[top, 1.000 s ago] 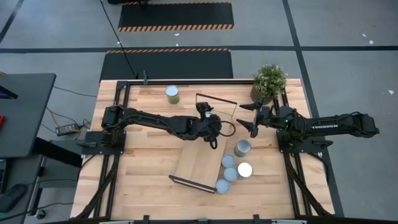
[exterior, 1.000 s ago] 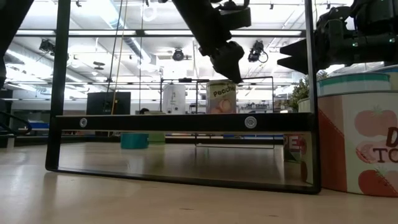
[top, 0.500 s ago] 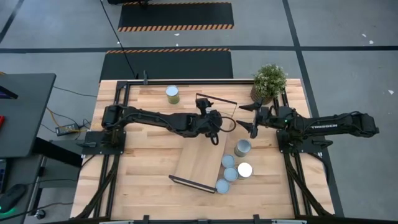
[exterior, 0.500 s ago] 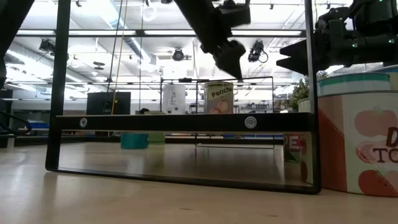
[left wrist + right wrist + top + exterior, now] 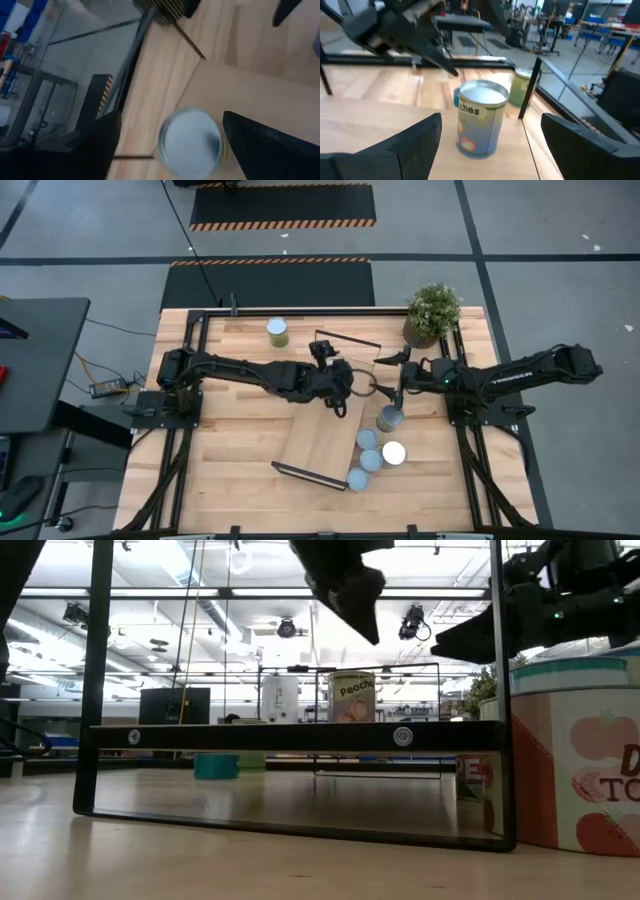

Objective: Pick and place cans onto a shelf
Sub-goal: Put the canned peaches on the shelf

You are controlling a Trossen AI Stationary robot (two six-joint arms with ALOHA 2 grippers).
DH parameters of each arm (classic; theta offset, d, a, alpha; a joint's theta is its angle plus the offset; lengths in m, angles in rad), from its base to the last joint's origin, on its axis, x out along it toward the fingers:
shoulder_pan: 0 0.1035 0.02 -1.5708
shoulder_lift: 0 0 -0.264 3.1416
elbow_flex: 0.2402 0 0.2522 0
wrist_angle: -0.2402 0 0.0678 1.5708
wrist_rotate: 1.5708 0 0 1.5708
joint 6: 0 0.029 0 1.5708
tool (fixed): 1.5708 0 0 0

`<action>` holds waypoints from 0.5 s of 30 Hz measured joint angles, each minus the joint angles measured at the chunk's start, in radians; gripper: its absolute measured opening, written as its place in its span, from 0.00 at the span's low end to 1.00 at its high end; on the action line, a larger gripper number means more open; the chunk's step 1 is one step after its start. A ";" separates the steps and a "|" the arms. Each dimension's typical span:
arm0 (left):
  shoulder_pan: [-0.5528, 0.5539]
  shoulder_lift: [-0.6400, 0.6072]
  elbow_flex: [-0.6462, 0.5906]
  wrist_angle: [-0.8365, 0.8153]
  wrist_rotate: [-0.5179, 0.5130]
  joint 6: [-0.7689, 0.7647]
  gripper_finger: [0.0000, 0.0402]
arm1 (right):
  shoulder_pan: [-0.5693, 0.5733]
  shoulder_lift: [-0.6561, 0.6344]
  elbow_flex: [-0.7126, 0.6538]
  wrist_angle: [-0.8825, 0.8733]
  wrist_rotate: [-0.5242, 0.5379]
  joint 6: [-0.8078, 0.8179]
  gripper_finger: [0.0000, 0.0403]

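Note:
A peach-labelled can (image 5: 480, 120) with a pale top stands upright on the far part of the light-wood shelf (image 5: 315, 440). It also shows in the low view (image 5: 353, 697) and the left wrist view (image 5: 190, 142). My left gripper (image 5: 171, 116) is open and hangs above it, clear of its top (image 5: 345, 590); in the high view (image 5: 338, 393) it hides the can. My right gripper (image 5: 398, 385) is open and empty just right of the shelf, pointing at the peach can (image 5: 491, 116). Several cans (image 5: 375, 448) stand on the table along the shelf's right edge.
An olive-green can (image 5: 277, 331) stands on the table at the far side. A potted plant (image 5: 432, 310) stands at the far right corner. Black wire frames (image 5: 347, 340) (image 5: 305, 473) rise at the shelf's two short ends. A tomato-labelled can (image 5: 575, 760) fills the low view's right.
My left gripper has risen from just above the peach can's top to well clear of it; the can stays standing on the shelf. My right gripper has gone a little toward the table's left and near edge and has tipped downward.

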 joint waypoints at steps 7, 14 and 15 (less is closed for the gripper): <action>0.001 -0.052 -0.072 -0.071 -0.014 -0.086 0.75 | 0.025 0.197 0.101 0.000 0.022 0.002 0.87; 0.015 -0.149 -0.195 -0.042 0.041 -0.152 0.68 | 0.047 0.370 0.201 -0.001 0.022 -0.007 0.87; 0.018 -0.167 -0.220 -0.038 0.043 -0.161 0.67 | 0.046 0.389 0.212 0.000 0.020 -0.011 0.87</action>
